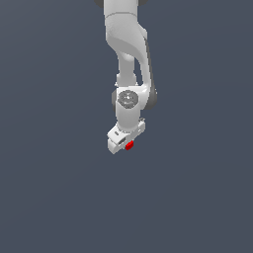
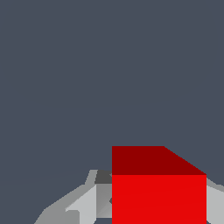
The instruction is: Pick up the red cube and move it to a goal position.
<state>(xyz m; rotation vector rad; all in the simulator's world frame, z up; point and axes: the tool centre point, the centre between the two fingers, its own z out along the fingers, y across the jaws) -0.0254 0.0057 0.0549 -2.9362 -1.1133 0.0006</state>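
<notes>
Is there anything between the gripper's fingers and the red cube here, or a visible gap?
Nothing. In the wrist view the red cube sits right against the fingers, no gap visible. The exterior view shows it tucked at the gripper.

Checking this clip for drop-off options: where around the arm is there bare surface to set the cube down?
Nearly everywhere. The grey surface is bare to the exterior view's left, right and below the gripper. The only crowded spot is at the gripper itself, where the red cube sits between the fingers, and the arm above it.
</notes>
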